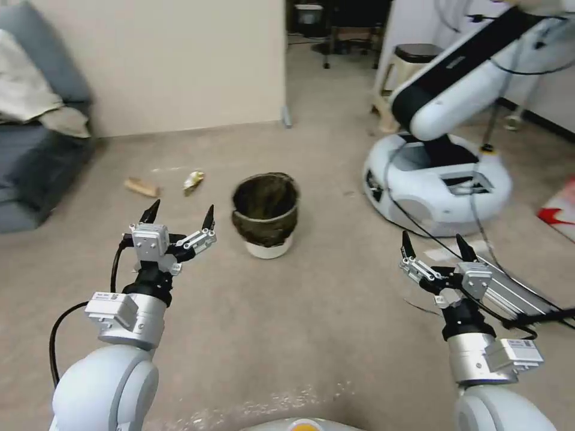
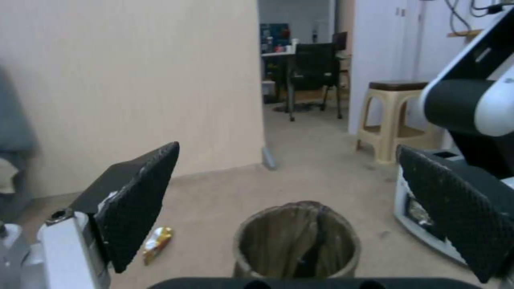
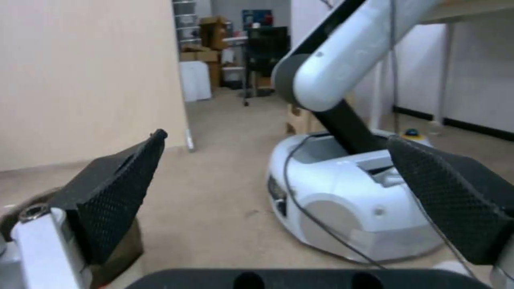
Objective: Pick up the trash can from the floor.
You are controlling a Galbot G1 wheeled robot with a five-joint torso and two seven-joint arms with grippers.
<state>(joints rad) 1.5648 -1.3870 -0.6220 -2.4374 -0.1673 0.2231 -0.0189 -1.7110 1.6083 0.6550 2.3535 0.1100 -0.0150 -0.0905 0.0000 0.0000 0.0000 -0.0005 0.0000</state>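
The bin [image 1: 265, 214] stands upright on the floor [image 1: 311, 335], its dark bag folded over the rim and the white base showing below. I take it as my landmark.

My left gripper [image 1: 179, 216] hangs to the left of the bin, near it but not touching, with the black fingertips [image 1: 151, 212] spread wide and nothing between them. From my left wrist the bin [image 2: 296, 242] sits straight ahead, framed between the two textured pads [image 2: 140, 204], its open mouth facing up at me.

My right gripper [image 1: 433, 241] is well off to the right of the bin, farther from it than the left one. Its fingers are also spread wide and hold nothing. From my right wrist the bin [image 3: 120, 249] peeks out dark behind one pad [image 3: 115, 200], at the edge.

Left of the bin, beyond my left gripper, two scraps lie on the floor: a crumpled gold wrapper [image 1: 193, 180] and a brown piece [image 1: 141, 187] farther out. The wrapper [image 2: 156, 243] also shows from my left wrist, beside the bin. To the right of the bin sits another robot's round white base [image 1: 437, 182], with cables trailing from it across the floor toward my right gripper. Behind that base is a beige stool [image 1: 404, 75].
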